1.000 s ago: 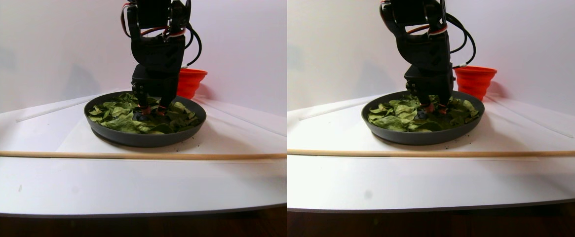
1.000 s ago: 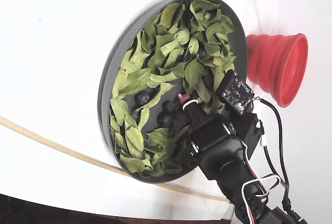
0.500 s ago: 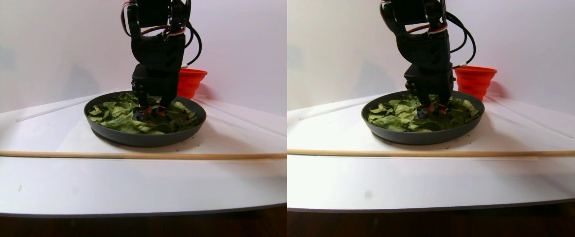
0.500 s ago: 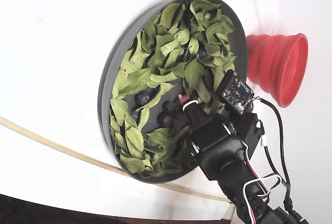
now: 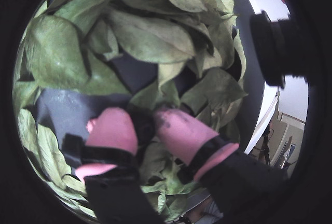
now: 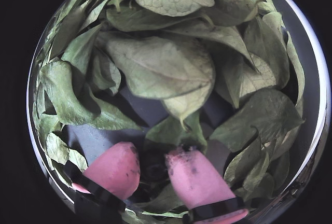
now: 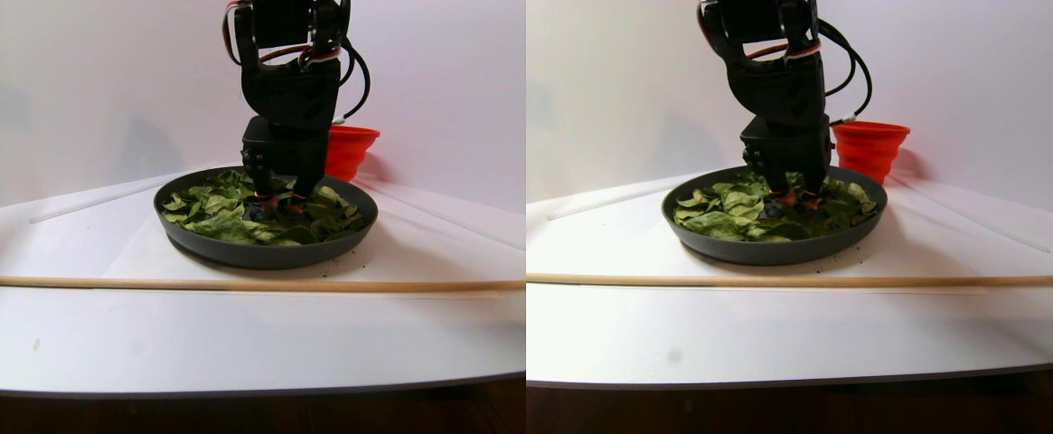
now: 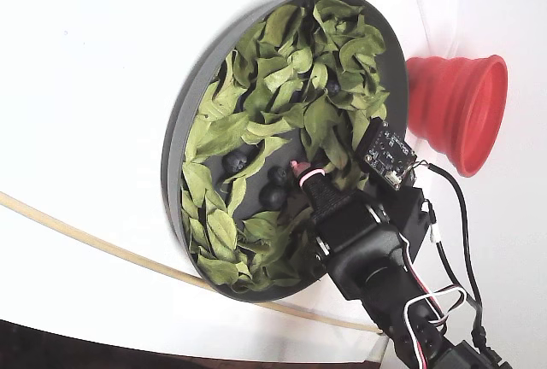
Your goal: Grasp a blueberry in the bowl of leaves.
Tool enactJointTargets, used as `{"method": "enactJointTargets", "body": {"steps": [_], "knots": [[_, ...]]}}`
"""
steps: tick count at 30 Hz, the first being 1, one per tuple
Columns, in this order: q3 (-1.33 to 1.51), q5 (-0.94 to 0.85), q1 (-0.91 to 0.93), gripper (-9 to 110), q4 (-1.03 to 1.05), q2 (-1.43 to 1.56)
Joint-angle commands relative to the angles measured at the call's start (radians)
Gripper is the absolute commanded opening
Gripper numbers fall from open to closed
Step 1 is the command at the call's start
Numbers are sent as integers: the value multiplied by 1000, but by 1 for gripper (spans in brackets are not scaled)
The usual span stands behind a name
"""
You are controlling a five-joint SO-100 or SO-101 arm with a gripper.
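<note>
The dark grey bowl [image 8: 175, 164] holds a loose heap of green leaves [image 8: 282, 70]. My gripper [image 6: 153, 154] reaches down into the bowl on the side near the red cup. Its pink fingertips [image 6: 111, 169] stand close on either side of a dark blueberry [image 6: 155, 169] that fills the gap between them, on bare bowl floor among leaves. A wrist view shows the same gripper [image 5: 141, 116] and blueberry [image 5: 147, 128]. In the fixed view that berry shows right beside a pink fingertip. Two more blueberries [image 8: 235, 161] lie bare near the bowl's middle.
A red ribbed cup [image 8: 457, 108] stands just beyond the bowl's rim, close to the arm. A thin wooden stick [image 7: 219, 283] lies across the white table in front of the bowl [image 7: 264, 258]. A small camera board [image 8: 389, 157] sticks out beside the gripper.
</note>
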Motion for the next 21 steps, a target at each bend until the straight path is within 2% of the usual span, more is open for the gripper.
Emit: {"method": "enactJointTargets", "body": {"steps": [1,21], "knots": [[-35,-12,17,9,6,109],[-40,-54,28,9,48,212]]}}
